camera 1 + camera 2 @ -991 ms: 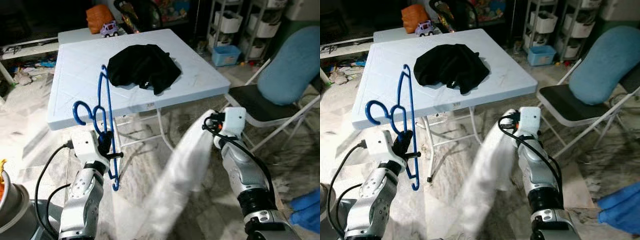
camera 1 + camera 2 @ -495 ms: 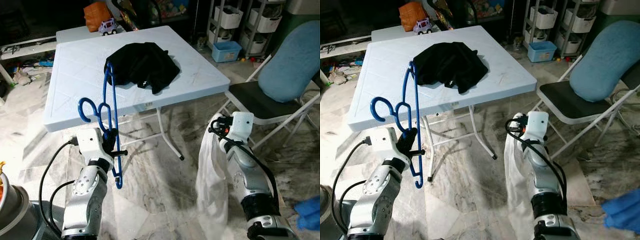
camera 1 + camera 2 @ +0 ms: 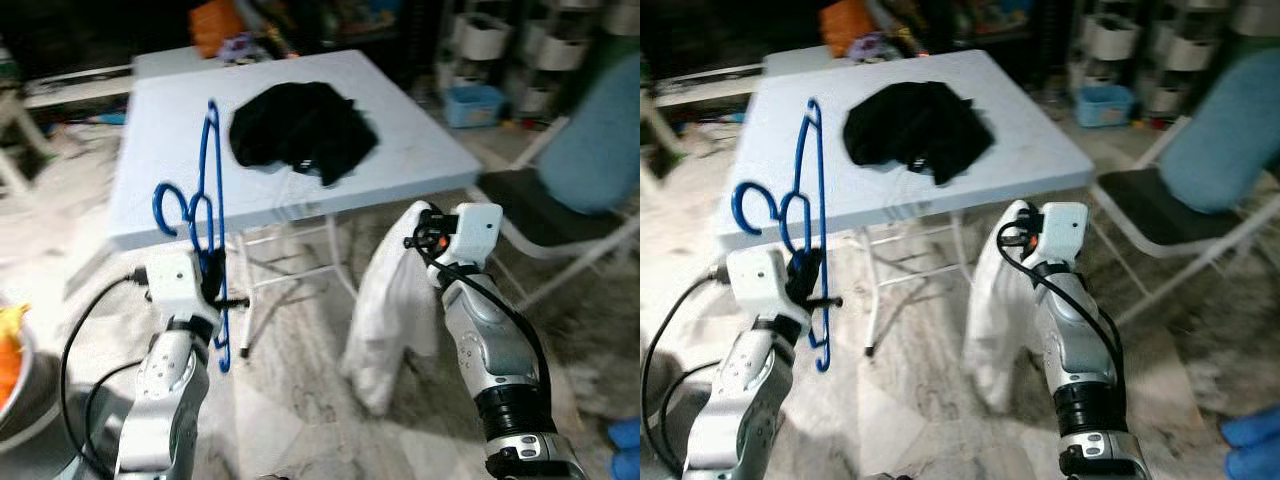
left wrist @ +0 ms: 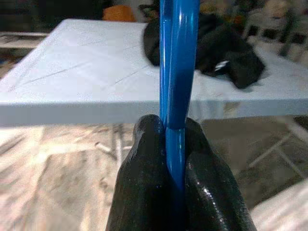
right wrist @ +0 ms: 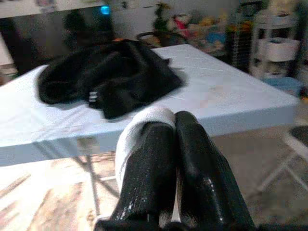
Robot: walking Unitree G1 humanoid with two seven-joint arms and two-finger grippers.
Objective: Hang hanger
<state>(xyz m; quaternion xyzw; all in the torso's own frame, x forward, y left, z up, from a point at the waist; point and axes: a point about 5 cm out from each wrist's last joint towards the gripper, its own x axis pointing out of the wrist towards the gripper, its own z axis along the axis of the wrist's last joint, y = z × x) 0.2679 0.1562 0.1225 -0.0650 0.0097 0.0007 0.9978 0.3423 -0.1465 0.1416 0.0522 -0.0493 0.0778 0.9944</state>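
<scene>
My left end effector [image 3: 214,290] clamps the blue hanger [image 3: 207,215] just off the surface's [image 3: 170,150] near edge. Right end effector [image 3: 1021,225] at 3 o'clock pinches white cloth [image 3: 995,310]; open floor [image 3: 300,400] lies between them.

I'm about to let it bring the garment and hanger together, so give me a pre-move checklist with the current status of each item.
1. Left gripper shut on the blue hanger: ok.
2. Right gripper shut on the white garment: ok.
3. Hanger roughly upright, hook free: ok.
4. Garment's neck opening located: cannot tell, it hangs bunched.
5. Garment off the floor: ok.
6. Table edge apart from both arms: ok; the black garment lies on it.
</scene>
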